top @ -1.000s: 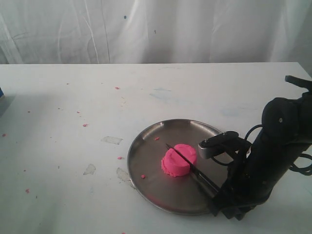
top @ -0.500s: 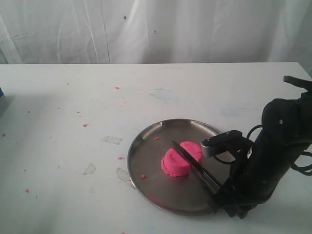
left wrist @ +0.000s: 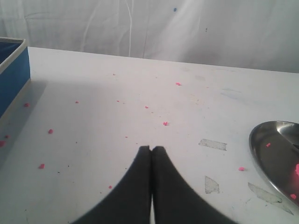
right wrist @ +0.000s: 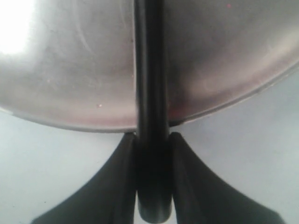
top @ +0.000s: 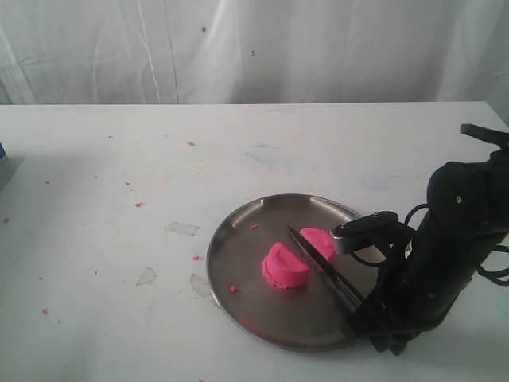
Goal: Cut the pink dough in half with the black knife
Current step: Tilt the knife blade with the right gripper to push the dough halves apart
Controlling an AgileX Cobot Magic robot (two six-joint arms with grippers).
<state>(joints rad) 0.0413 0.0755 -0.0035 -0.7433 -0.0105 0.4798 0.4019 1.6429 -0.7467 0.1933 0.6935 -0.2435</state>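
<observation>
1. White cloth, creased and hanging in loose folds, closes off the whole back of the room, with a couple of small dark specks on it.
2. Below it runs a white tabletop, worn and faintly smudged. It is dotted with tiny pink crumbs, most of them over its left half.
3. Several pale patches that look like stuck-down tape lie on the tabletop just left of the plate.
4. At the far left edge stands a blue box with a pale rim, well apart from everything else.
5. A round, shallow steel plate sits on the right half of the tabletop, toward the near edge, with a few crumbs inside it.
6. The pink dough lies near the middle of the plate in two pieces. The larger half-round piece is on the left and a smaller piece is just beyond it on the right.
7. The black knife runs slantwise between the two pieces, its point toward the back. I cannot tell whether the blade touches the plate.
8. The right claw is clamped on the knife's black handle, one finger on each side, just outside the plate's rim.
9. The left claw hangs over the bare tabletop left of the plate, its fingers pressed together with nothing between them.
</observation>
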